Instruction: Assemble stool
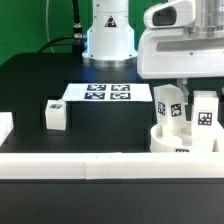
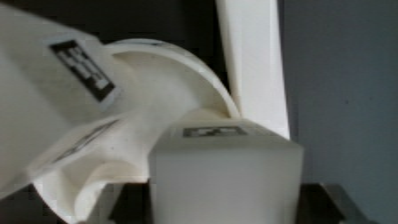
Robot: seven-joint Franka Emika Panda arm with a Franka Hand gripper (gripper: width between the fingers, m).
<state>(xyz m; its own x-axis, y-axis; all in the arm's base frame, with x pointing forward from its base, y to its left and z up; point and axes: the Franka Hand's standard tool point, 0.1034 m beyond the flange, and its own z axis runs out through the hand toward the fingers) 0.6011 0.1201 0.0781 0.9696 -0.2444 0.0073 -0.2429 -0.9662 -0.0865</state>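
We see the jaws drawn narrow and gripping the held leg, which sits squarely between them in the wrist view, its tagged end facing the camera. Its long axis stands upright, in line with the jaws' reach, so it lies straight below them and not off to a side. Under it is the seat, at the lower right of the exterior view, on the dark counter near the border rail. A second leg stands in the seat just beside. From the exterior view we can tell that the right-hand upright leg is held. A loose leg lies well apart at the exterior view's left. We judge the coming move turns on keeping the held leg plumb over its hole.
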